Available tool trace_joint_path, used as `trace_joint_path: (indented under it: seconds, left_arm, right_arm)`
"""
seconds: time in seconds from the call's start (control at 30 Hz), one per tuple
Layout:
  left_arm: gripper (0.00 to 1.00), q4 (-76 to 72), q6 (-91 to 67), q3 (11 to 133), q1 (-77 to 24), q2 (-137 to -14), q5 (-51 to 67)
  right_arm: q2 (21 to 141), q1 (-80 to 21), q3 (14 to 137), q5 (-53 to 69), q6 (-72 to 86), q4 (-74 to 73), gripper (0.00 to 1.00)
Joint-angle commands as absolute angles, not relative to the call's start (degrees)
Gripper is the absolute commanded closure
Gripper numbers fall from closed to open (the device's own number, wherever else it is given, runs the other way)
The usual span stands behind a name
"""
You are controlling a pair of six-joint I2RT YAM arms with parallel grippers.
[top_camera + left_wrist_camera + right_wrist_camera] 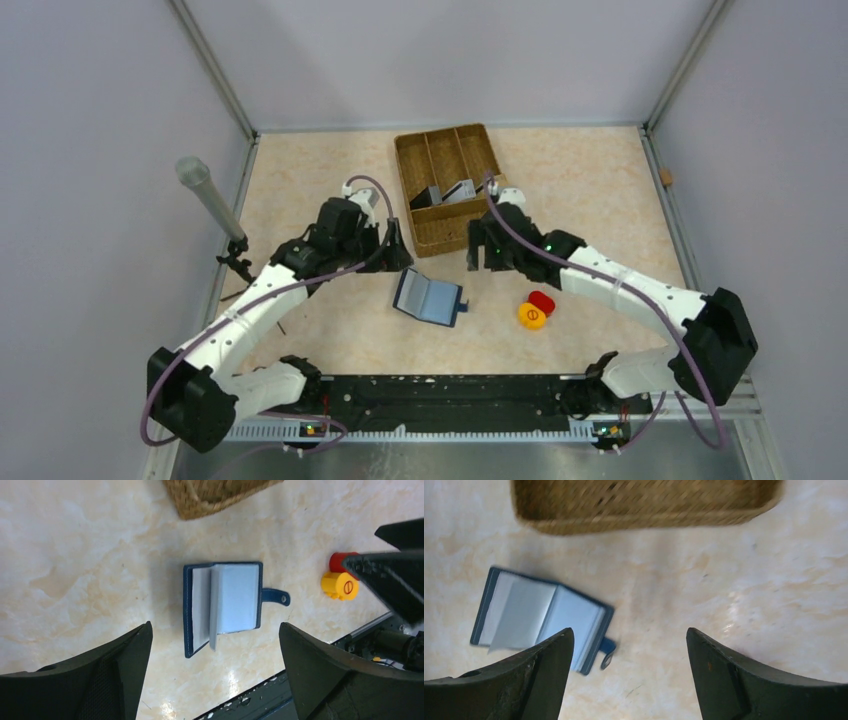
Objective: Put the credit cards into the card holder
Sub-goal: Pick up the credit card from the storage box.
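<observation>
The navy card holder (430,297) lies open on the table, light blue-grey inside, snap tab to the right; it shows in the left wrist view (222,606) and the right wrist view (539,617). Grey credit cards (460,190) stand in the brown woven tray (420,150), with a darker one (428,196) beside them. My left gripper (397,240) is open and empty, just above the holder's far left corner. My right gripper (480,247) is open and empty, near the tray's front edge, right of the holder. Both show wide jaws with nothing between them (215,645) (629,645).
A red round piece (542,301) and a yellow round piece (532,316) sit right of the holder, also in the left wrist view (340,585). A grey microphone (205,195) stands at the left wall. The tray's woven wall (644,510) is close ahead of the right gripper.
</observation>
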State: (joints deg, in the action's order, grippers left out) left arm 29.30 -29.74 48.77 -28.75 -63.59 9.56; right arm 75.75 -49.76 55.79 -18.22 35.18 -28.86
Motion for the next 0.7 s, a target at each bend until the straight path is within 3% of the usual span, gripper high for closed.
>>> trace_joint_path:
  seconds: [0.0, 0.17, 0.27, 0.67]
  left_arm:
    - [0.01, 35.2, -23.6, 57.0, -26.5, -62.5, 9.5]
    - [0.01, 37.7, -19.6, 60.2, -20.6, -62.3, 12.0]
    - [0.01, 37.1, -17.8, 60.0, -19.4, -61.3, 7.9]
    - [0.01, 31.9, -15.0, 54.0, -19.2, -55.5, 0.7]
  right_arm:
    - [73.8, -39.5, 61.2, -16.4, 25.8, -31.2, 0.17]
    - [79.0, -28.8, 65.7, -11.2, 17.9, -27.2, 0.15]
    - [85.3, -24.4, 69.3, -7.2, 14.1, -24.7, 0.15]
    - [109.9, -19.3, 91.0, -1.8, 5.5, -25.7, 0.16]
